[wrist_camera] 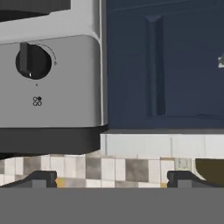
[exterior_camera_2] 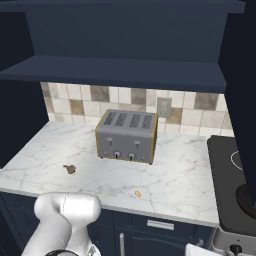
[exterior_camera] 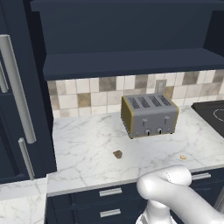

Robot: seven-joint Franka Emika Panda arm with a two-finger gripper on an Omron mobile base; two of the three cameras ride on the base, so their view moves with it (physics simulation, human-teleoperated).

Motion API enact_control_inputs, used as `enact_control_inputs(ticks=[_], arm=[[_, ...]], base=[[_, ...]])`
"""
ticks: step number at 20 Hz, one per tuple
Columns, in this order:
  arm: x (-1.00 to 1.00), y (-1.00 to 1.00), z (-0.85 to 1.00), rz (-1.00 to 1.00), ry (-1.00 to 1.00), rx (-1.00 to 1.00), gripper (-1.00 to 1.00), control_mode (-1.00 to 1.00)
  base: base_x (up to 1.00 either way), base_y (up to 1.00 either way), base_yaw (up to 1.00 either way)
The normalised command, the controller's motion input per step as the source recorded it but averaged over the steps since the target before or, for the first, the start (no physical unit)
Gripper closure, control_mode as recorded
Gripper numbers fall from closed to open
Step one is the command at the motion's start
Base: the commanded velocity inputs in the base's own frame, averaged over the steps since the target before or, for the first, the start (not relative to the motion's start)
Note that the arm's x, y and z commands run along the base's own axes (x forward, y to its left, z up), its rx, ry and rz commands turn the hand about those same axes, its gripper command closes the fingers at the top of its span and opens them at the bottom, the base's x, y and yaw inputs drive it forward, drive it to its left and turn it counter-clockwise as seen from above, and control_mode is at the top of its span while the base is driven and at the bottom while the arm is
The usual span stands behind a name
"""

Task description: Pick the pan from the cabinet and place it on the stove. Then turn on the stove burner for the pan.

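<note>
Hand view: end effector [wrist_camera: 112, 180] has its two dark fingertips spread wide apart with nothing between them, facing a silver stove front panel with a black round knob [wrist_camera: 33, 61] at upper left. A navy panel door [wrist_camera: 164, 65] sits beside it.

Base views: flat glossy black glass cooktop [exterior_camera_2: 227, 172] on the right, adjoining the white marble bench [exterior_camera: 92, 148]. Silver four-slot toaster with yellow side [exterior_camera: 148, 114] stands on the bench. Dark navy wall cabinet shelf [exterior_camera: 127, 61] hangs above. Whether the black mass at the right base view's edge is the pan cannot be told.
</note>
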Motion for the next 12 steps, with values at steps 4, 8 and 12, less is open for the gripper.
enact_control_inputs(ticks=[4, 8, 12], arm=[[0.03, -0.24, -0.27, 0.0, -0.03, 0.0, -1.0, -1.0], [0.05, -0.18, -0.25, 0.0, -0.04, 0.0, -1.0, -1.0], [0.1, -0.12, -0.2, 0.01, -0.04, 0.0, -1.0, -1.0]], base=[[0.0, 0.0, 0.0], [0.0, 0.0, 0.0], [0.0, 0.0, 0.0]])
